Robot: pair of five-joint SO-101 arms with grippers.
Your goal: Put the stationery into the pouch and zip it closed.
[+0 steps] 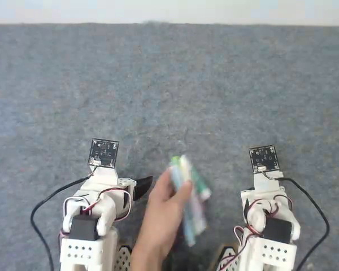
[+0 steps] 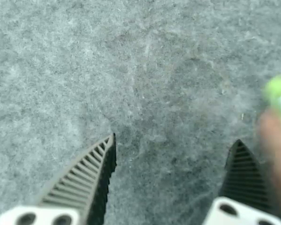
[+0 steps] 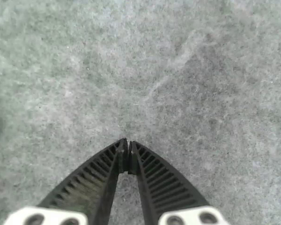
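Gaping wide, left jaws held empty over grey worktop (image 1: 214, 84); right jaws pressed shut, nothing held. Stationery (image 1: 189, 192), bundle of pens, gripped by person's hand (image 1: 161, 220) between arms, just beside left jaws. Task judged at outset: nothing pouched, zipping left. Room ahead judged ample, far edge well apart; tight between arms.

Stationery (image 1: 195, 214): pastel pen bundle, gripped by hand (image 1: 161, 217), between arms.

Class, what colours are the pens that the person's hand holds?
Mainly light blue, whitish-lilac and green pens, gripped in the hand; the high view shows them best.
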